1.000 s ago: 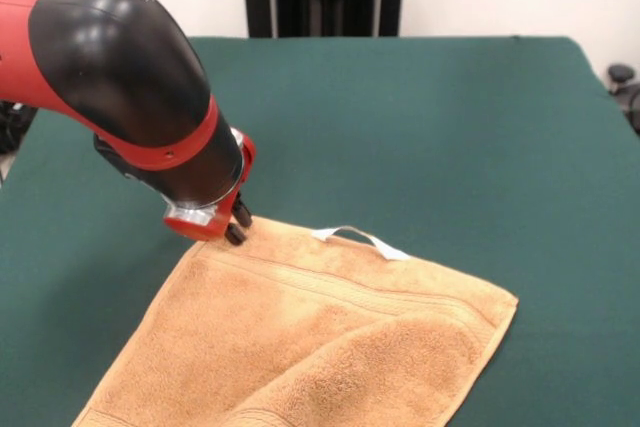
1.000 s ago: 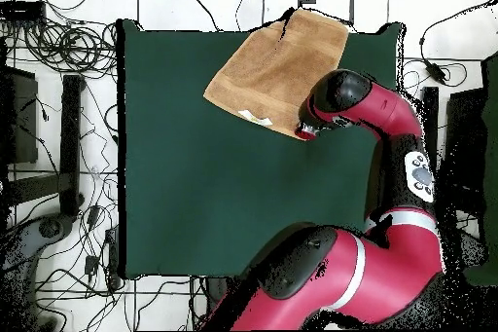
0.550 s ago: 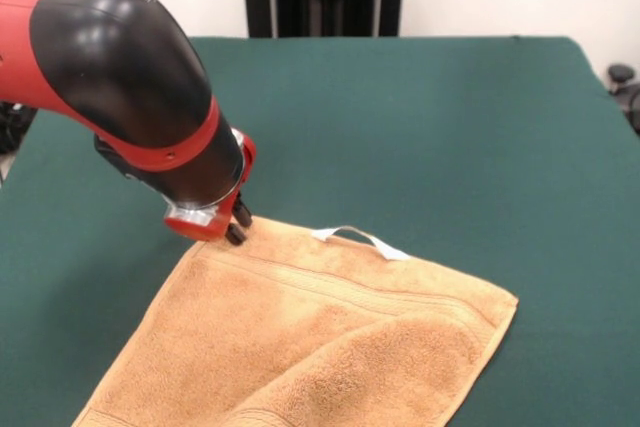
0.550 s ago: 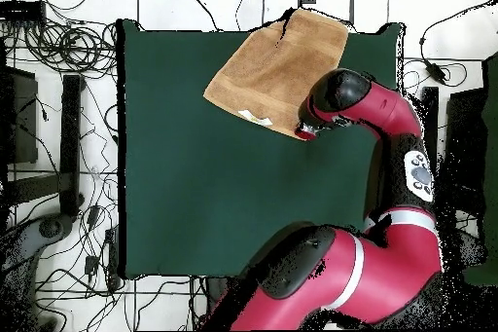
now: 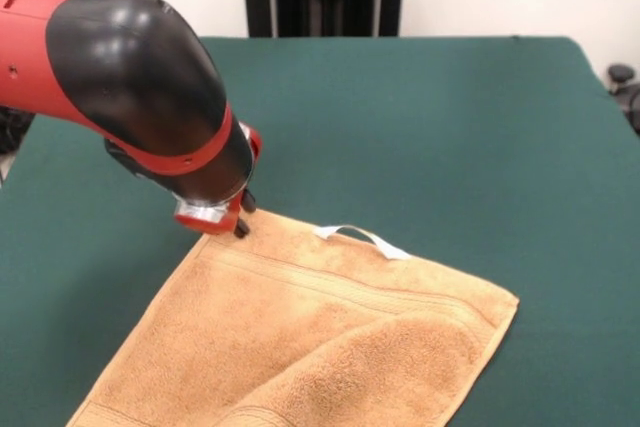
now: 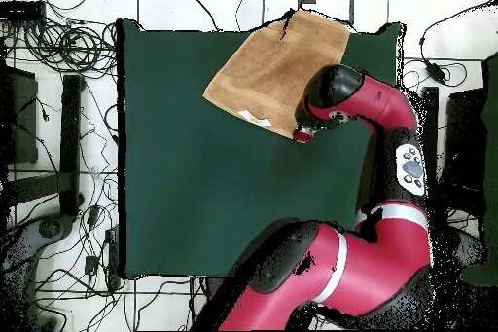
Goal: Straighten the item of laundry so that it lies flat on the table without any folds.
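The item of laundry [image 5: 330,337], a golden-tan towel, lies on the green table [image 5: 450,127] at the picture's bottom and runs past the lower edge. Its white loop tag [image 5: 362,238] lies along the far hem. A thicker doubled layer shows at its lower right. My gripper [image 5: 242,226] is down at the towel's far left corner, with its dark fingertips slightly parted at the cloth there. In the overhead view the towel [image 6: 277,65] sits at the table's top edge and laps over it, the gripper [image 6: 302,134] at its lower right corner.
The arm's large black and red wrist [image 5: 150,97] hangs over the table's left part in the front view. Cables and dark stands [image 6: 58,75] lie on the floor round the table [image 6: 195,182] in the overhead view.
The gripper has shifted slightly to the right and farther back with the towel's corner. The tag and hem have followed a little, and the near left corner has slid slightly left.
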You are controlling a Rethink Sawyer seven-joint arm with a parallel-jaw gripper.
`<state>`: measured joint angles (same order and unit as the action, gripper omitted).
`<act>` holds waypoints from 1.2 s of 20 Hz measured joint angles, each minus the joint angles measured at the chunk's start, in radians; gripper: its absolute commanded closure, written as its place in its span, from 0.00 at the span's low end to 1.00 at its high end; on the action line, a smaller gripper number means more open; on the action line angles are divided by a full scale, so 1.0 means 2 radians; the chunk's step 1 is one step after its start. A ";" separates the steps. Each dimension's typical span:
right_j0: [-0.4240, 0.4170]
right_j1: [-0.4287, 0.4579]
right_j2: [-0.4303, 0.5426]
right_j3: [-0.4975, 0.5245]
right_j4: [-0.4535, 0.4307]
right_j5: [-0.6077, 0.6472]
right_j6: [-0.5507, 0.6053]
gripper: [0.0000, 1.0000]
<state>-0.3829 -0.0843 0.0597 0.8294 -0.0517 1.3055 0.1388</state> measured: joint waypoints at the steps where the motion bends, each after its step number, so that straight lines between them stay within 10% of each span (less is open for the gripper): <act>1: 0.001 0.001 0.000 -0.002 -0.001 0.005 0.000 0.00; 24: 0.006 0.023 -0.002 -0.049 -0.021 0.079 0.000 0.00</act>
<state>-0.3706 -0.0388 0.0564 0.7313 -0.0928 1.4642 0.1388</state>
